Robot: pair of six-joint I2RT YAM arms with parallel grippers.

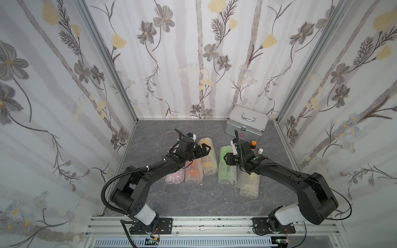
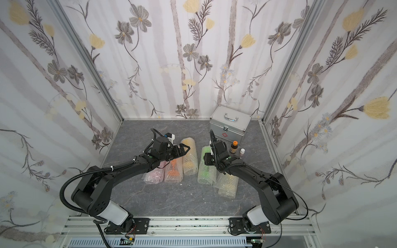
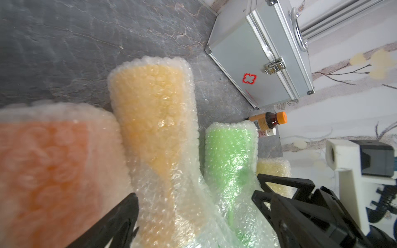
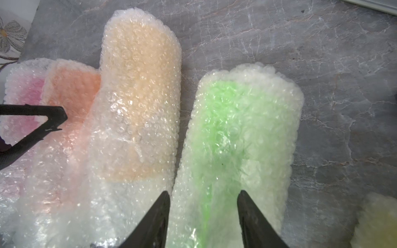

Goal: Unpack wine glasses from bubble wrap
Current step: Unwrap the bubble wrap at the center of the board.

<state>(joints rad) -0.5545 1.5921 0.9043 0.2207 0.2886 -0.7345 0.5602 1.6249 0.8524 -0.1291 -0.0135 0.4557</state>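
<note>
The green wine glass (image 4: 232, 120) lay on the table (image 4: 322, 64), rolled in bubble wrap (image 4: 287, 128). The right wrist view showed the right gripper (image 4: 204, 191) straddling it, jaws half-closed; whether they gripped was unclear. Both top views showed the left gripper (image 1: 206, 151), jaws wide apart, above the amber-yellow wine glass (image 1: 209, 165), wrapped too.

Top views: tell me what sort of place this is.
Probably a robot test booth, not a home: aluminium frame posts hold wallpapered panels around a stone-look tabletop, and a left arm and right arm are bolted to a base rail.
</note>
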